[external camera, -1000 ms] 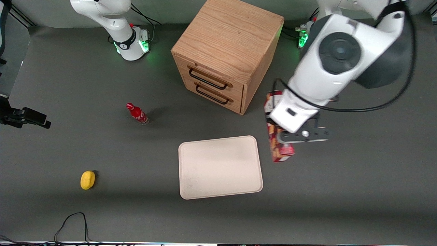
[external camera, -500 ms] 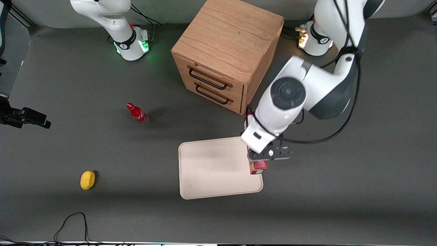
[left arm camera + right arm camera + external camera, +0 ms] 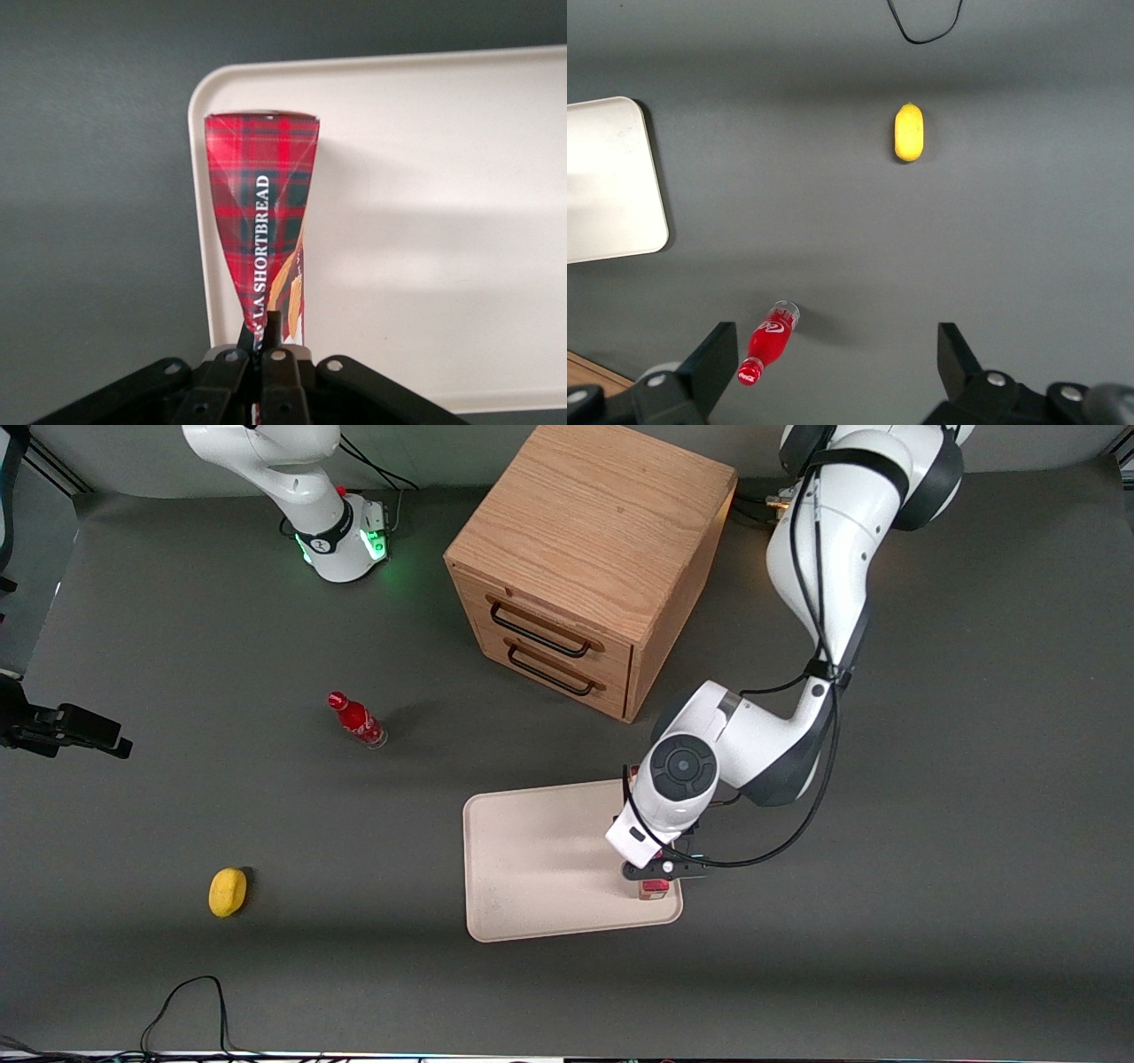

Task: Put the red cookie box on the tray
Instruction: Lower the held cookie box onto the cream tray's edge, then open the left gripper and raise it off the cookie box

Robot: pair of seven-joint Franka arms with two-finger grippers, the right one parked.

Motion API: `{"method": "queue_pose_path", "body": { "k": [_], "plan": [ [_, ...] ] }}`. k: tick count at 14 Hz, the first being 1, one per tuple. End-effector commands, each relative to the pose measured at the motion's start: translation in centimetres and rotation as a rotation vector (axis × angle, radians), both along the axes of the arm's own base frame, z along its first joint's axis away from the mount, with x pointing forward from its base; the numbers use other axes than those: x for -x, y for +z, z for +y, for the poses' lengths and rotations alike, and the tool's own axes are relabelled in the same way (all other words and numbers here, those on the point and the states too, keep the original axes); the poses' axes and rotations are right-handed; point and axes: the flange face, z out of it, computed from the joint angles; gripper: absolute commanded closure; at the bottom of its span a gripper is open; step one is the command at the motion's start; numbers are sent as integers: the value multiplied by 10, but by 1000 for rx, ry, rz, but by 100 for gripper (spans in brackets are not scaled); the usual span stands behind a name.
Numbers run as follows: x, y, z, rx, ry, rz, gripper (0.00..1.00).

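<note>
I see my pincer (image 3: 656, 871) pinching the box (image 3: 262, 221), holding it low over the tray (image 3: 540, 868), at the tray's corner nearest the working arm's end of the table (image 3: 886, 921).

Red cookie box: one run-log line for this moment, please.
gripper: shut on red cookie box | box: over tray edge nearest working arm | release: not yet

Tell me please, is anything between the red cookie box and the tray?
Nothing visible. The gripper holds the red cookie box directly over the tray, near its edge toward the working arm; the tray surface under it looks bare.
</note>
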Motion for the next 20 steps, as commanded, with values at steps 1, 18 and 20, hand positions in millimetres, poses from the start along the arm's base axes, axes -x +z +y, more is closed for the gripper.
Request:
{"method": "queue_pose_path", "body": {
  "k": [1, 18, 20],
  "plan": [
    [2, -2, -3, -21, -8, -16, 100],
    [55, 242, 58, -78, 33, 50, 0],
    [62, 278, 100, -57, 36, 66, 0]
  ]
}}
